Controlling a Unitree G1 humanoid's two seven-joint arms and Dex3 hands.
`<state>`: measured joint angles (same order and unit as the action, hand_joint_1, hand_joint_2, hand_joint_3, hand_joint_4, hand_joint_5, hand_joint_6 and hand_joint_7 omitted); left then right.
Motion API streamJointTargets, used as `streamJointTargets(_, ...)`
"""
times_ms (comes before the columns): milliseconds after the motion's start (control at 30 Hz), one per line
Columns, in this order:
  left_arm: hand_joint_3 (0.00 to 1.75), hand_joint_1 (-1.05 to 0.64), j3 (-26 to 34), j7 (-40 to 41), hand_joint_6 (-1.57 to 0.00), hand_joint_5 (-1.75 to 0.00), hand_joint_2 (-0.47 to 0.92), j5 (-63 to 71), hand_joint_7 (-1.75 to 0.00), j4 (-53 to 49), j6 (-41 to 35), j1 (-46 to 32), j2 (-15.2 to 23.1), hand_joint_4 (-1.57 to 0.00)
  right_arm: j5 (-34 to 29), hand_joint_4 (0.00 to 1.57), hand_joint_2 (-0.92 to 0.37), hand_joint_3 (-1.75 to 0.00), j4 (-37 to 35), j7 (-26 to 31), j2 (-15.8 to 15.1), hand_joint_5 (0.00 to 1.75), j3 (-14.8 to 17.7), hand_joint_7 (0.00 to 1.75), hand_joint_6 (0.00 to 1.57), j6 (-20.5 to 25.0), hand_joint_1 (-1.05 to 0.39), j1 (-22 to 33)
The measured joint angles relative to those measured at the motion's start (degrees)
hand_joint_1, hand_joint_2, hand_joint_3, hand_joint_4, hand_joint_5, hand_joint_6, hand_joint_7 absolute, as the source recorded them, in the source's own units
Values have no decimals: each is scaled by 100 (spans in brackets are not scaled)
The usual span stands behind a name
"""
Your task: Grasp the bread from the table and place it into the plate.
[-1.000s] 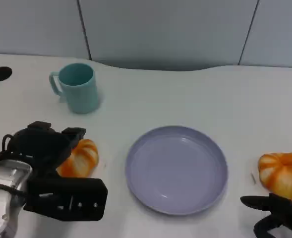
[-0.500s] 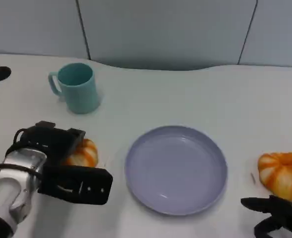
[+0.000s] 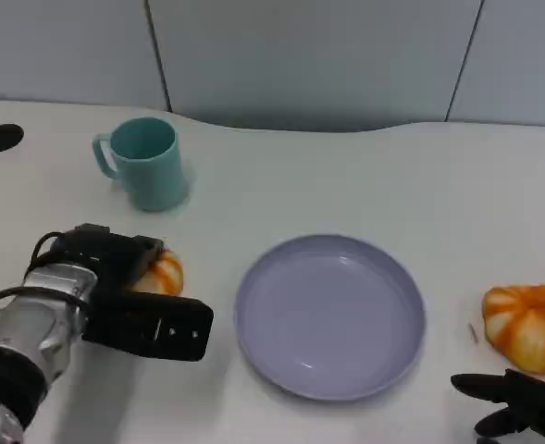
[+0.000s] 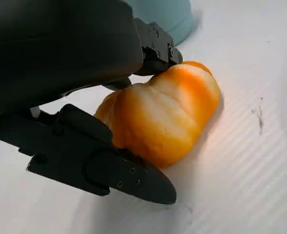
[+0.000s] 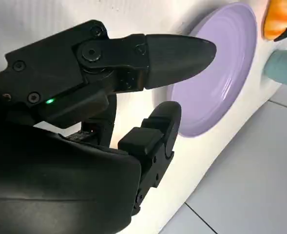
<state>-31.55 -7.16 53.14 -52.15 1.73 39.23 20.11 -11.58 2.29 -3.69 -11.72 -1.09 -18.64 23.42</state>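
The bread (image 3: pixel 158 275) lies on the white bench (image 3: pixel 346 176) at about nine o'clock from the plate (image 3: pixel 329 314), near its rim but not touching it, with the teal cup (image 3: pixel 144 163) further off at about eleven o'clock. A second orange loaf (image 3: pixel 527 325) sits at three o'clock from the plate, just beyond the right hand (image 3: pixel 522 412), whose fingers (image 5: pixel 162 131) are spread and hold nothing.

The left hand (image 3: pixel 124 296) is over the bread. In the left wrist view one of its fingers (image 4: pixel 109 168) lies along the near flank of the loaf (image 4: pixel 162 119) and another touches its far upper edge, so the bread sits between them with both in contact. Whether they are already pressing or only resting against it, I cannot tell; the loaf appears to rest on the bench, so I judge the grasp to be closing, not finished.

The bread looks light, rounded and glossy, with ridged lobes. It is probably soft or foam-like, so it should give a little under pressure and could slip out sideways if squeezed off-centre. The best hold seems to be across its short width at the middle, fingers opposite one another in the grooves between lobes, with modest force. The plate is shallow and broad, an easy target.
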Motion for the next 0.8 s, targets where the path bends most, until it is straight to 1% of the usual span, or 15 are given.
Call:
streamJointTargets(133, 1, -57, -45, 485, -30, -51, 79, -176, -5, -593, 74, 224, -185, -3, 20, 43, -92, -48, 35, 0, 3, 108, 9, 37, 62, 2, -42, 9)
streamJointTargets(233, 2, -42, -123, 898, -42, -59, 83, -204, -10, -895, 70, 330, -304, -12, 73, 43, -92, -48, 35, 0, 16, 107, 14, 37, 63, 2, -42, 18)
streamJointTargets(267, 1, -38, -125, 1051, -46, -65, 85, -238, -14, -980, 91, 344, -343, -14, 90, 42, -92, -48, 36, 1, 20, 107, 14, 36, 63, 2, -42, 22)
streamJointTargets(300, 1, -35, -118, 1194, -41, -77, 86, -322, -38, -1067, 119, 350, -376, -15, 93, 42, -92, -48, 40, 2, 23, 106, 15, 36, 63, 2, -42, 29)
streamJointTargets(333, 0, -33, -113, 1312, -33, -82, 86, -383, -57, -1146, 156, 357, -402, -15, 93, 42, -92, -48, 48, 3, 25, 106, 15, 36, 63, 2, -42, 38)
streamJointTargets(367, 0, -30, -112, 1406, -26, -124, 87, -425, -95, -1217, 191, 368, -423, -17, 93, 42, -92, -48, 61, 3, 27, 106, 16, 36, 63, 2, -42, 49)
streamJointTargets(400, 0, -27, -111, 1517, -23, -143, 86, -457, -113, -1283, 231, 377, -437, -18, 92, 43, -92, -49, 78, 6, 28, 105, 15, 36, 63, 2, -42, 58)
streamJointTargets(467, 0, -23, -100, 1794, -22, -165, 86, -580, -136, -1402, 406, 378, -451, -23, 81, 43, -92, -49, 99, 26, 30, 105, 16, 35, 63, 3, -41, 82)
streamJointTargets(500, 0, -20, -92, 1915, -24, -170, 86, -633, -145, -1447, 504, 378, -450, -28, 74, 43, -92, -49, 101, 46, 32, 104, 17, 35, 63, 2, -41, 92)
streamJointTargets(533, 0, -19, -89, 2032, -27, -172, 87, -654, -159, -1490, 601, 378, -446, -38, 71, 43, -92, -49, 103, 68, 35, 104, 17, 35, 63, 3, -41, 94)
streamJointTargets(567, 1, -18, -92, 2161, -33, -174, 88, -659, -168, -1542, 699, 377, -444, -49, 71, 43, -92, -49, 109, 78, 39, 103, 18, 35, 63, 4, -42, 97)
streamJointTargets(633, 1, -18, -120, 2392, -38, -174, 89, -660, -173, -1652, 870, 379, -437, -58, 72, 44, -92, -49, 133, 86, 50, 102, 19, 34, 63, 23, -42, 108)
streamJointTargets(667, 2, -19, -139, 2464, -48, -175, 90, -660, -174, -1691, 924, 382, -430, -67, 73, 44, -92, -48, 155, 89, 59, 102, 19, 34, 63, 37, -41, 115)
streamJointTargets(733, 2, -20, -164, 2529, -56, -175, 91, -659, -174, -1773, 992, 415, -432, -75, 82, 45, -92, -48, 212, 91, 74, 101, 19, 34, 64, 83, -41, 126)
streamJointTargets(800, 2, -22, -183, 2526, -61, -175, 90, -667, -175, -1849, 1007, 463, -444, -79, 83, 45, -92, -48, 232, 95, 84, 100, 19, 33, 64, 89, -41, 130)
